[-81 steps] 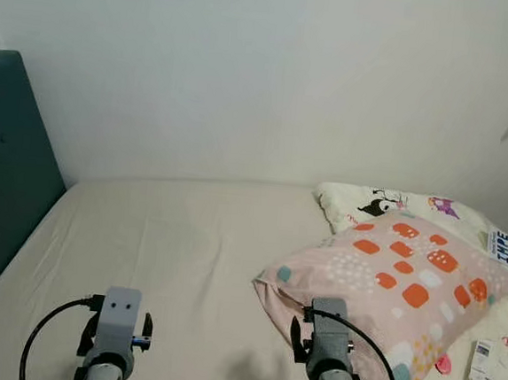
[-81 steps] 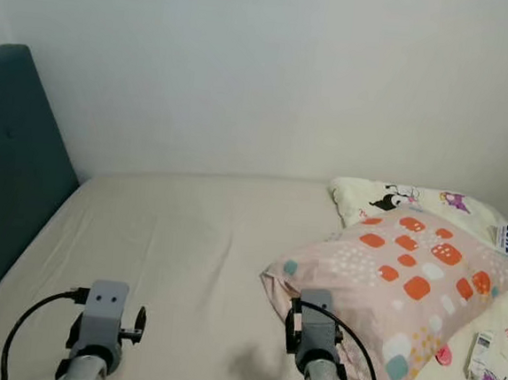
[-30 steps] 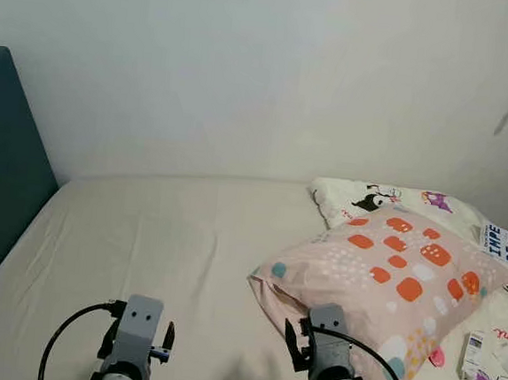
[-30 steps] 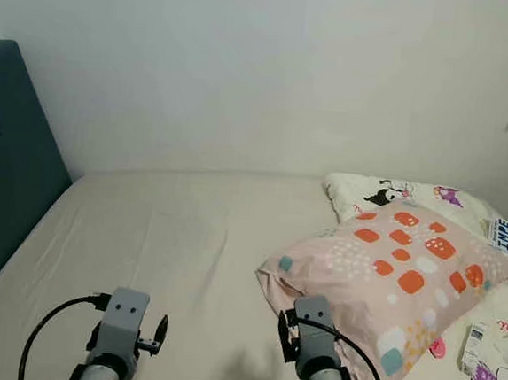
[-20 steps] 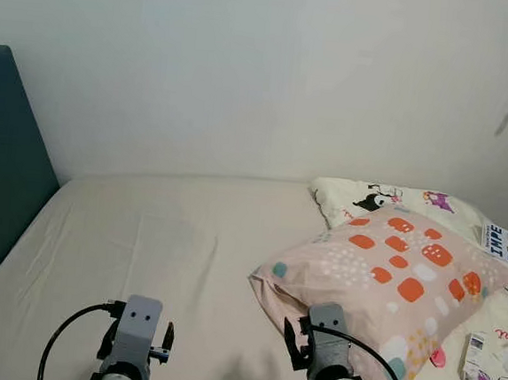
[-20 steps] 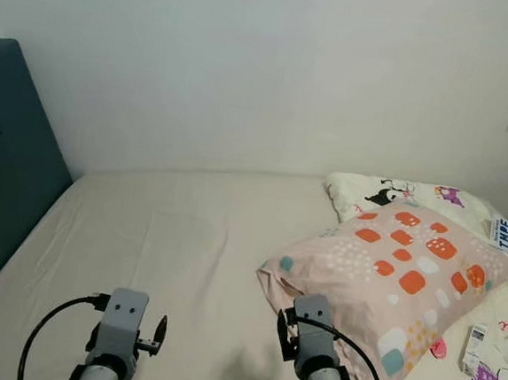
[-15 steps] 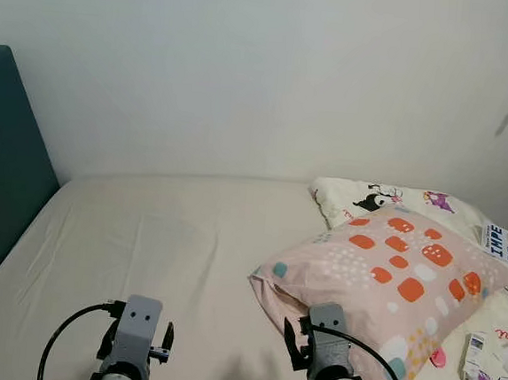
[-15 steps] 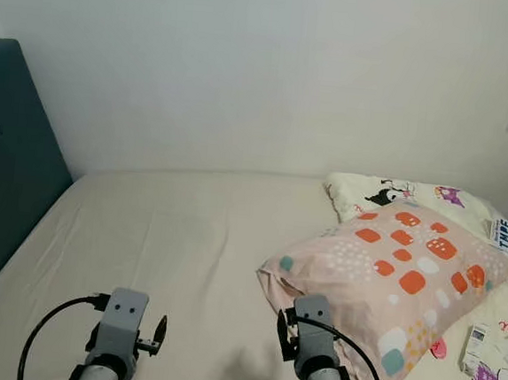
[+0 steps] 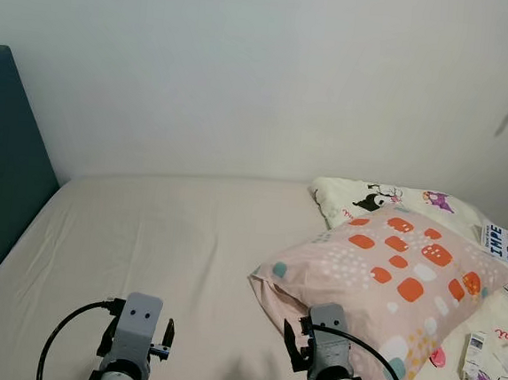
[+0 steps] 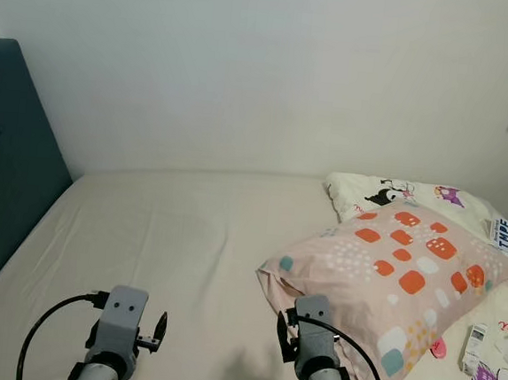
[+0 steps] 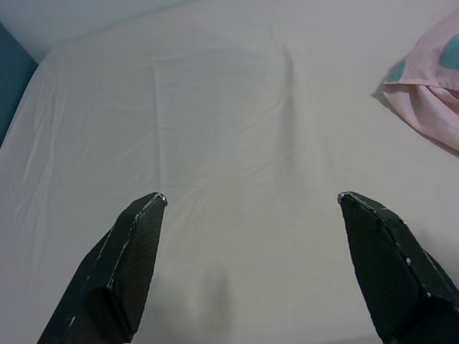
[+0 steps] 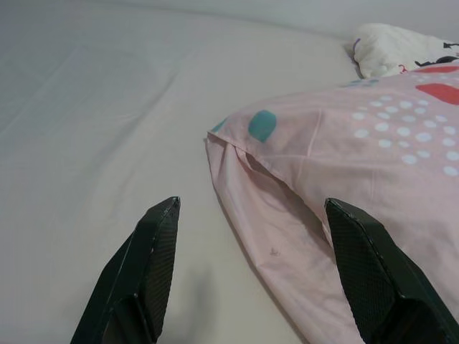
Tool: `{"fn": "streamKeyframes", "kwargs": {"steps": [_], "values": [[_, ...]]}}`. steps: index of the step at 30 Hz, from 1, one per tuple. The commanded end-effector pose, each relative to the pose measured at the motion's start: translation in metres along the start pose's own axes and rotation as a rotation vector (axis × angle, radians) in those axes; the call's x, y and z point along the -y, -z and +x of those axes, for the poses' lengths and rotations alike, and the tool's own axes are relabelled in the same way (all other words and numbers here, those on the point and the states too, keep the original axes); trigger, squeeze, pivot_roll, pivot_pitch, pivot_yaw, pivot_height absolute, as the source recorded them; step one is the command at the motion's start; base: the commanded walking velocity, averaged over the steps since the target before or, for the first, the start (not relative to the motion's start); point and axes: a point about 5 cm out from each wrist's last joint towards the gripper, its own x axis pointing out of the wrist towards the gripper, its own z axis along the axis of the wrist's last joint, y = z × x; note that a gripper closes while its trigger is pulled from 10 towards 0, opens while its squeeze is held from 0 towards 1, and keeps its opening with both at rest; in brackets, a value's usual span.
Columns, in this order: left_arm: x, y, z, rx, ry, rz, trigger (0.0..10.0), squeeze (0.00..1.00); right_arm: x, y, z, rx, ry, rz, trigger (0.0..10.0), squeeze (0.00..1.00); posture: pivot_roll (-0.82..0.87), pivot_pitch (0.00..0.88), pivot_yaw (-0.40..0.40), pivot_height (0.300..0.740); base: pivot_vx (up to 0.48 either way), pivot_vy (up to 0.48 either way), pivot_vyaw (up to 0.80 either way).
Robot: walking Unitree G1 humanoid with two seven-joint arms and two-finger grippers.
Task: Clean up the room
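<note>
A pink pillow [image 9: 389, 273] with orange and teal patches lies on the right half of a bed with a cream sheet [image 9: 170, 236]. Behind it sits a white pillow [image 9: 387, 200] with cartoon prints. My right gripper [image 12: 251, 204] hangs open well above the sheet at the pink pillow's near left corner [image 12: 237, 143], not touching it. My left gripper [image 11: 249, 197] is open over bare sheet, with nothing between its fingers. In the head views both wrists, left [image 9: 129, 344] and right [image 9: 324, 352], sit low at the bottom edge.
A dark teal headboard [image 9: 1, 177] bounds the bed on the left and a plain white wall [image 9: 264, 75] runs behind. At the far right lie a small white box [image 9: 473, 347], a pink object [image 9: 438, 355] and printed bedding [image 9: 507, 248].
The camera has panned slightly since the earliest frames, shifting the scene left. Both arms stay raised with little change; the pillow has not moved.
</note>
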Motion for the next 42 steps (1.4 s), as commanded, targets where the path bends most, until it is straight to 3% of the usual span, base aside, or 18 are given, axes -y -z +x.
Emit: {"fn": "streamKeyframes", "kwargs": {"steps": [1,42], "values": [[0.0014,0.0039,-0.0029,-0.019,0.009,0.009,10.0,0.0,0.0008,0.0004,-0.0006,-0.006,0.005,0.015,10.0,0.0,-0.01,0.069,-0.034,0.74,0.0,-0.36,0.0],[0.0033,0.0028,-0.0027,-0.022,0.02,0.019,10.0,0.0,0.0058,0.0035,-0.0045,-0.031,0.012,0.017,10.0,0.0,-0.01,0.088,-0.032,0.74,0.0,-0.445,0.0]]}}
